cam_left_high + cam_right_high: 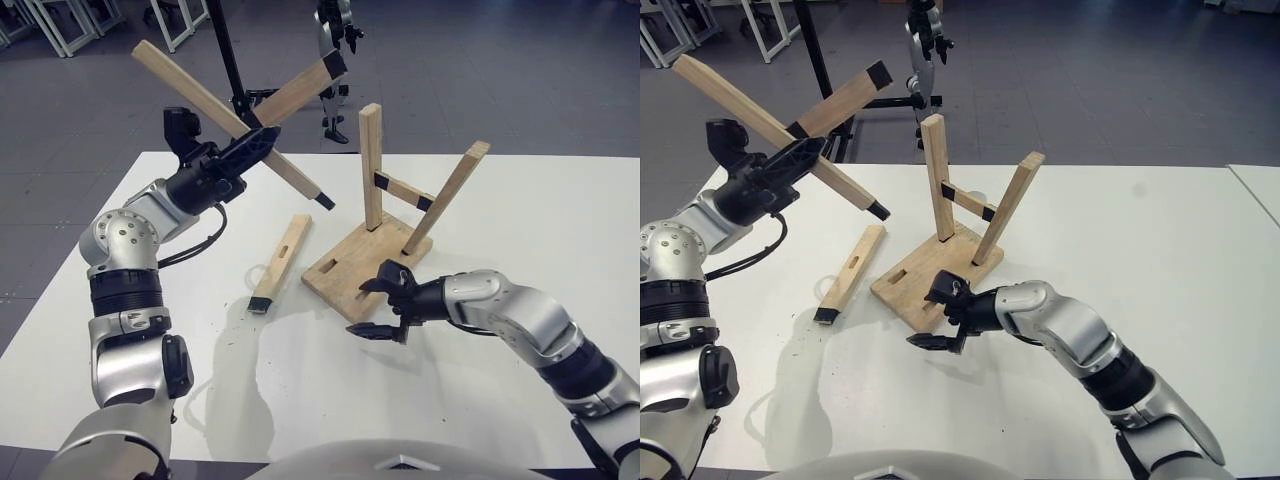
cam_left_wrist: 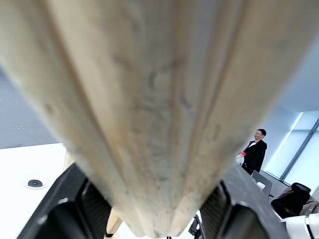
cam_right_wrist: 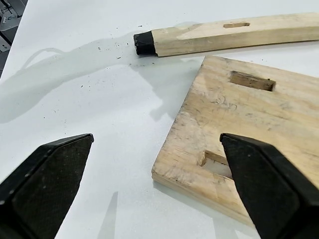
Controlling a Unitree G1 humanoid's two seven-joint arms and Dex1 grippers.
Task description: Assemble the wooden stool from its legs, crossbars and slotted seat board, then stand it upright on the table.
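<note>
Seat board (image 1: 345, 278) flat, two crossbar-linked legs (image 1: 371, 165) in its slots; loose leg (image 1: 280, 262) beside; leg with crossbar aloft.

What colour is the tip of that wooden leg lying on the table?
The tip is black; clearest in the right wrist view.

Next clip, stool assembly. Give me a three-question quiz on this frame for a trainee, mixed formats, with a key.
1. True or false: the right gripper is shut on the seat board.
2. How many standing legs are slotted into the seat board? A) one B) two C) four
3. Fill in (on or above): the left gripper holds a leg with a crossbar ___ the table.

Key: 1 false: it is open, beside the board's near corner. 2 B. 3 above.
</note>
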